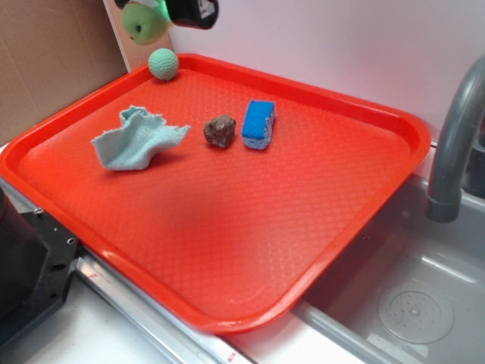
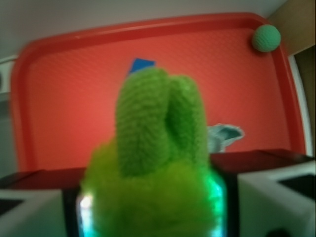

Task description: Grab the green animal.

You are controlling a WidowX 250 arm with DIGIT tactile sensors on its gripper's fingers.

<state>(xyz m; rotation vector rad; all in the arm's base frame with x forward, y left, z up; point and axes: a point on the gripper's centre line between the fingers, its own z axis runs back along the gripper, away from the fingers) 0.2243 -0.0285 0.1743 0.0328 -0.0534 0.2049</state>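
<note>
At far left of the exterior view, above the tray [image 1: 394,125]: green animal [image 1: 144,21] held aloft in the claw [image 1: 163,11], clear of the teal ball [image 1: 163,64]. Grab judged done. Wrist view: green animal [image 2: 157,163] clamped between the jaws, legs pointing away, over the tray [image 2: 64,98].

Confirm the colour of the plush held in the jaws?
Lime green plush, clearest in the wrist view.
</note>
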